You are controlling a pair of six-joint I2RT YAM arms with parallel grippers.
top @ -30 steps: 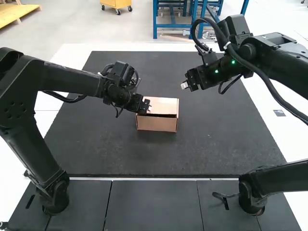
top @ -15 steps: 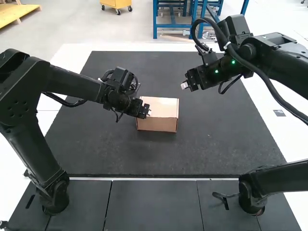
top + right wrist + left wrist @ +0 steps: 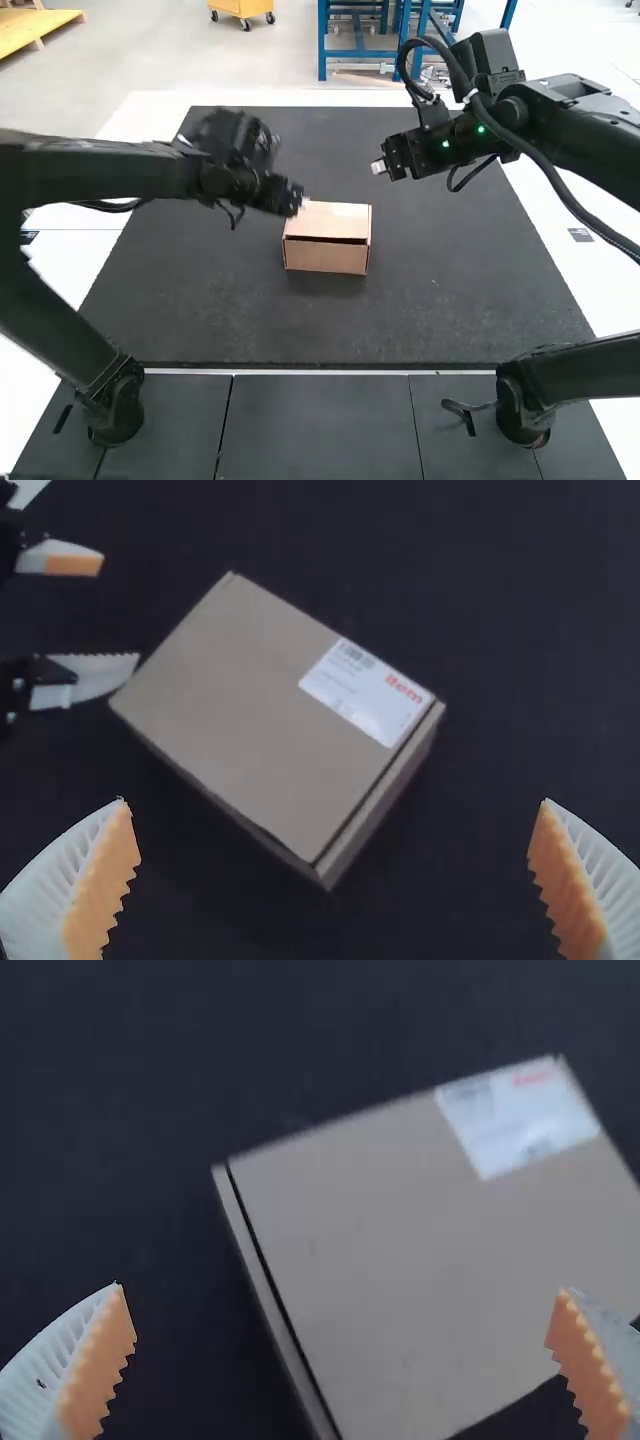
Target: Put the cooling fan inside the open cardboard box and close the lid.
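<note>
A small cardboard box (image 3: 328, 238) stands in the middle of the black mat, lid down flat, a white label (image 3: 365, 692) on its top. My left gripper (image 3: 295, 199) hangs just above the box's back left corner, open; in the left wrist view its orange-padded fingers (image 3: 95, 1355) stand wide apart over the box (image 3: 430, 1250). My right gripper (image 3: 380, 168) is raised behind and to the right of the box, open and holding nothing. The right wrist view looks down on the box (image 3: 270, 730), with the left gripper (image 3: 70, 615) beside one corner.
The black mat (image 3: 450, 290) spreads wide around the box on all sides. White table surface (image 3: 600, 270) borders it left and right. Both arm bases (image 3: 110, 405) stand at the near edge on dark floor tiles.
My left gripper has lifted from the box's left side and swung back toward its rear left corner. The right gripper has risen slightly. The box has not moved.
</note>
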